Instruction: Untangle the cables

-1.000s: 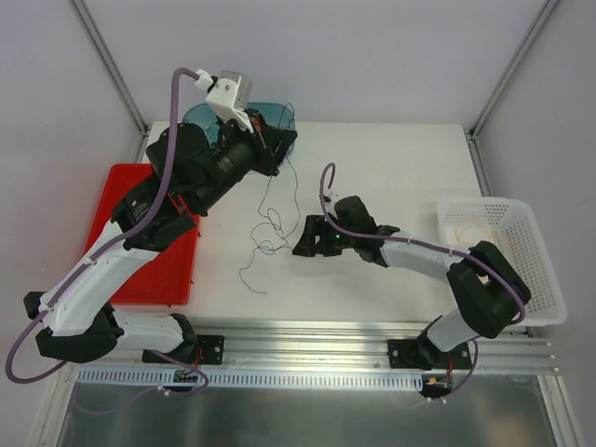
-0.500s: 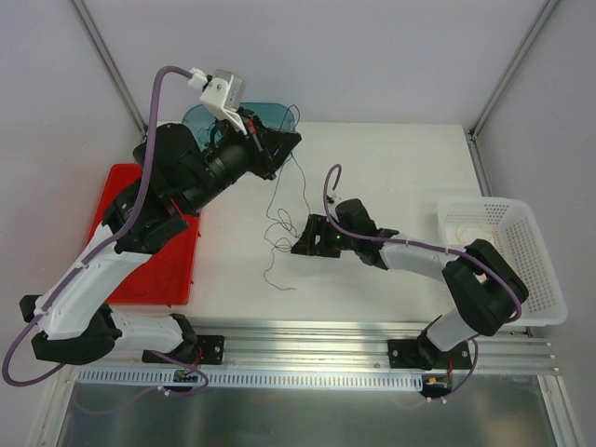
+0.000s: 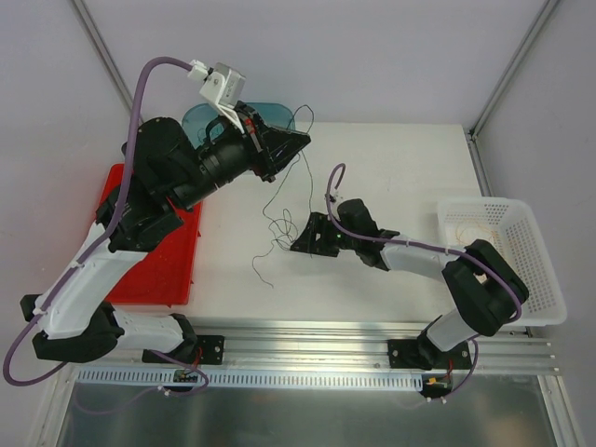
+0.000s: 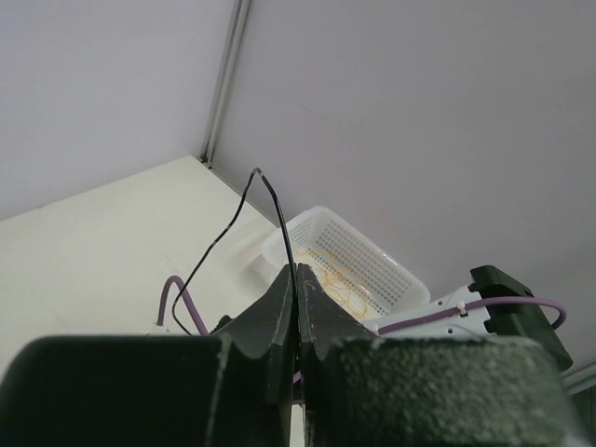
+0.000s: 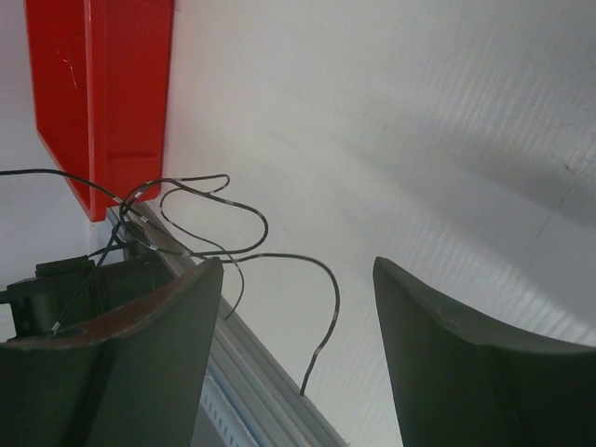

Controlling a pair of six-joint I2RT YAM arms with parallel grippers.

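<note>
At right, white basket (image 3: pixel 548 279) holds yellow cable (image 3: pixel 468 227); left gripper (image 3: pixel 296 142) pinches dark cable (image 4: pixel 259 173); right gripper (image 3: pixel 300 240) wide, empty.

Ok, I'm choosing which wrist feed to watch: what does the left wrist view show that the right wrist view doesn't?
Only left wrist: the left pincer shut on the dark cable, and the white basket holding a yellowish cable. Only right wrist: the open right pincer, the cable's loose loops and the red tray. Both: the dark cable and the white table.
</note>
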